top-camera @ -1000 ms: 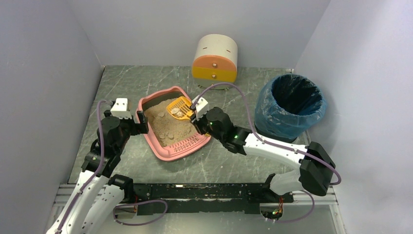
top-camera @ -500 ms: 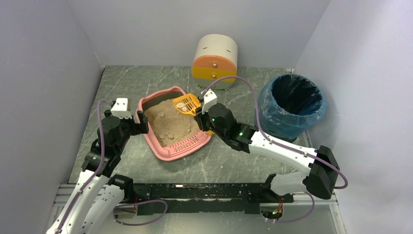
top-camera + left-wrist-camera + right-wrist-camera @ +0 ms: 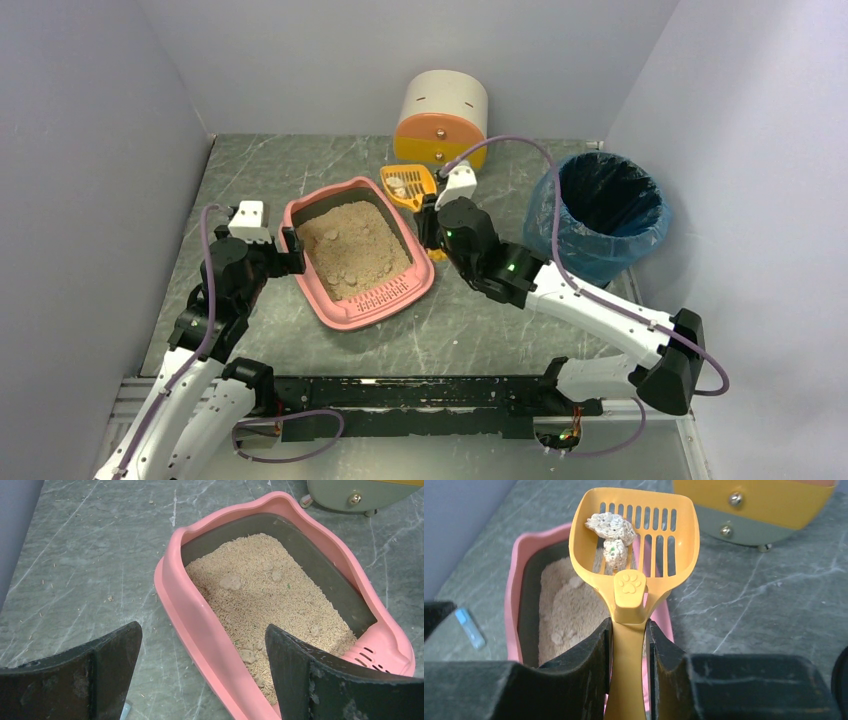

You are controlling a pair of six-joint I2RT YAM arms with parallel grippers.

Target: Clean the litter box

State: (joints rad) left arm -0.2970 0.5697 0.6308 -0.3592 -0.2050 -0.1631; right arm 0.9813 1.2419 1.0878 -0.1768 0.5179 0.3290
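Right now I am pinching the handle of the orange litter scoop (image 3: 629, 587) with my right claw (image 3: 628, 630) — the two fingers are pressed flat against its sides, just below the paw-print stamp. The slotted head is carrying two pale grey clumps (image 3: 610, 527), one touching the other. From above, I am holding the head just past the far right corner of the litter box (image 3: 345, 300), between it and the cream-and-orange drawer unit (image 3: 442, 120). The blue-lined bin (image 3: 598, 215) is standing well apart to the right.

The pink litter box is sitting on the grey marbled table (image 3: 480, 320), between my two arms, with beige litter inside it and its slotted ledge at the near end. My left claw (image 3: 202, 632) is hanging just beside the box's left rim — fingers spread wide, facing across the tray. Whether it is touching the rim I cannot tell.
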